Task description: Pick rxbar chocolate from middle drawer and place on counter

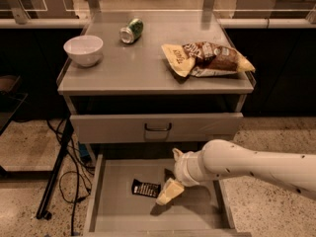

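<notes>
Everything was seen from one camera, set high before the counter (133, 68) and tilted downward at close range. The counter was framed across the upper half, the open middle drawer (118, 211) along the bottom edge, with the gripper (169, 191) low inside it.
</notes>
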